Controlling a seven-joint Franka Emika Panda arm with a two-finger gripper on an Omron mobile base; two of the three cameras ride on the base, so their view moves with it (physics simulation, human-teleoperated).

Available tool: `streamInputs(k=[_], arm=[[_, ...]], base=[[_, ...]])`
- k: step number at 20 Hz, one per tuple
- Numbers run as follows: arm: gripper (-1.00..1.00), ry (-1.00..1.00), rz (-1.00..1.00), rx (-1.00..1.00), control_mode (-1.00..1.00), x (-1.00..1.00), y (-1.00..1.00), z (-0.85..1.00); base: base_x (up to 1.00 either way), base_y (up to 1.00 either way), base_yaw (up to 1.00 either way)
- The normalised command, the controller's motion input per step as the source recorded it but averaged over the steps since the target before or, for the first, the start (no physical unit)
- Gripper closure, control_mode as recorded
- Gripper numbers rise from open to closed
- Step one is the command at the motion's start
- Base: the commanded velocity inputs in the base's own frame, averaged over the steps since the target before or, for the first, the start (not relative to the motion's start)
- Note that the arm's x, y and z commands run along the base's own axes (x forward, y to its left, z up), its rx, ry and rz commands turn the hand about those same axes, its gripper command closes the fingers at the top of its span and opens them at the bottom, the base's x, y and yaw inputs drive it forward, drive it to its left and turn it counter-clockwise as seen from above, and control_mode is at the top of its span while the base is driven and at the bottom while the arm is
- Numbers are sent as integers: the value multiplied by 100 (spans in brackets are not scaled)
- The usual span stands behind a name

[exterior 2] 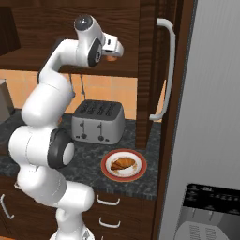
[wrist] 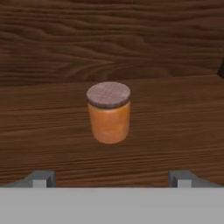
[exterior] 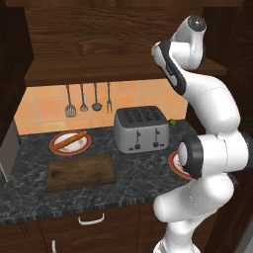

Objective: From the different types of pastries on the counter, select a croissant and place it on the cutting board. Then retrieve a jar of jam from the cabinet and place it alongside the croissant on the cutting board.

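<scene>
I am reaching for the jam jar (wrist: 108, 113) at frame centre, my claw (wrist: 111, 178) spread wide and empty. The croissant (exterior 2: 123, 163) is lying on its plate (exterior 2: 107, 172), not yet on the board (exterior: 80, 172). Next, I judge, I should be pushing forward and closing around the jar.

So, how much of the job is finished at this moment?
Nothing is placed yet: the croissant lies on its plate and the cutting board is bare. In hand: the open gripper faces the jar of jam on the cabinet shelf. Both placements remain.
</scene>
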Motion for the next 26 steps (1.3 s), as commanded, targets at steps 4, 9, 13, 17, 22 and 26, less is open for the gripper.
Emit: streamInputs(k=[4,9,13,17,22,26], arm=[[-100,1,0,0,-100,65,0,0],[-100,9,0,0,-100,57,0,0],[-100,6,0,0,-100,39,0,0],[-100,0,0,-2,-100,34,0,-1],[100,0,0,0,-100,6,0,0],[100,0,0,0,-100,0,0,0]], base=[[0,0,0],[0,0,0],[0,0,0],[0,0,0],[0,0,0],[0,0,0]])
